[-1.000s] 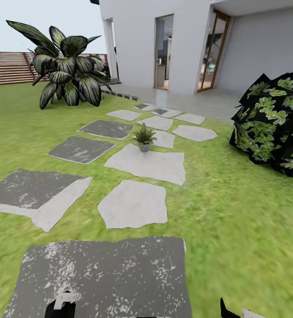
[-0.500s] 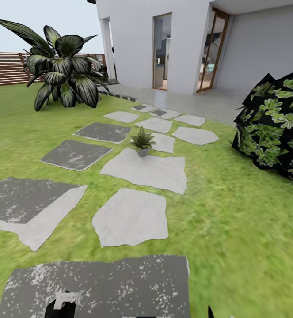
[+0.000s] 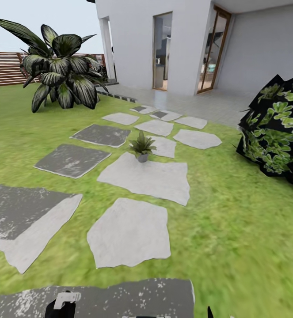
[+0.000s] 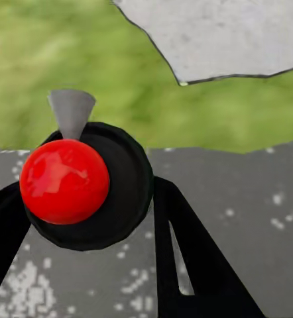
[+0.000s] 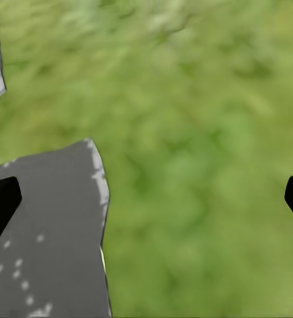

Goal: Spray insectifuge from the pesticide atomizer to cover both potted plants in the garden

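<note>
Head view. The garden lawn [image 3: 234, 229] fills most of the frame, crossed by grey stepping stones [image 3: 131, 238] running from the bottom edge up toward a white house [image 3: 181, 39] at upper centre. One potted plant [image 3: 142, 146], a small green rosette in a tiny grey pot, stands at the far edge of a pale stone, slightly left of frame centre. A large striped-leaf shrub [image 3: 60, 73] occupies the upper left, before a wooden slat fence [image 3: 5, 68]; a dark bush with bright green leaves [image 3: 279, 128] sits at the right edge. At the bottom left edge, a black and white part of the left gripper shows.

Left wrist view. The atomizer [image 4: 87, 185] appears end-on: a round dark top bearing a glossy red spot, with a grey nozzle tip beyond it. It lies between the two black fingers [image 4: 186, 258] of the left gripper [image 4: 87, 232], which press against its sides in a closed grasp. Speckled dark stone lies beneath, with grass and a pale stone farther off.

Right wrist view. The right gripper [image 5: 150, 199] shows one black fingertip [image 5: 0, 202] at the left edge and the other at the right edge, spread wide with nothing between them; grass and the corner of a dark stone lie below.
</note>
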`<state>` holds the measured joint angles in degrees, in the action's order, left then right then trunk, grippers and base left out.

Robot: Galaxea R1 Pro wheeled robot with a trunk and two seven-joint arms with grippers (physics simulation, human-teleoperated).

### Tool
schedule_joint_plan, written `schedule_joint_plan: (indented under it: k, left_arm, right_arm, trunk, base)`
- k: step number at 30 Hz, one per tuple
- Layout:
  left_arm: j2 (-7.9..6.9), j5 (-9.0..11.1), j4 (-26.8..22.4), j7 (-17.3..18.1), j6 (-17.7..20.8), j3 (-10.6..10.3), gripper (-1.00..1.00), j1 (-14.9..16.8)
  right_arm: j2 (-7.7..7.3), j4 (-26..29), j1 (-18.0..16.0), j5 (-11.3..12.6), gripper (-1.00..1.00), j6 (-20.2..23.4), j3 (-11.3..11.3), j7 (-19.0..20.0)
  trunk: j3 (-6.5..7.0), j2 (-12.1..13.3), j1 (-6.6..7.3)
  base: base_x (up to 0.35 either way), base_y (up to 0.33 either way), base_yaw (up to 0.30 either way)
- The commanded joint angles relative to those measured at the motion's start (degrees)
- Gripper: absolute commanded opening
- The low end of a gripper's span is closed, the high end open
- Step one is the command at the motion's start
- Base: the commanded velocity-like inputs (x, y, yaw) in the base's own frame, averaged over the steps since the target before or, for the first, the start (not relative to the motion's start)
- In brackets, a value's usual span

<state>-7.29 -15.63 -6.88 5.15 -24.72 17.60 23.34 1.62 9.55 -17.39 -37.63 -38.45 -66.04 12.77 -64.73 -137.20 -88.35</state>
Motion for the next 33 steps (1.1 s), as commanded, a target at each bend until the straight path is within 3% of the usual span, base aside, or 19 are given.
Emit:
schedule_joint_plan:
  k: [1, 33]
  left_arm:
    - [0.00, -0.3, 0.0, 0.4, -0.2, 0.5, -1.00, 0.0]
    - [0.09, -0.4, 0.3, 0.4, -0.2, 0.5, -1.00, 0.0]
  right_arm:
    - [0.05, 0.1, 0.0, -0.1, 1.00, 0.0, -0.5, 0.5]
    - [0.05, 0.1, 0.0, -0.1, 1.00, 0.0, -0.5, 0.5]
  trunk:
    - [-0.05, 0.0, -0.02]
    - [-0.05, 0.0, -0.02]
  base:
    - [0.337, 0.000, 0.000]
    - [0.337, 0.000, 0.000]
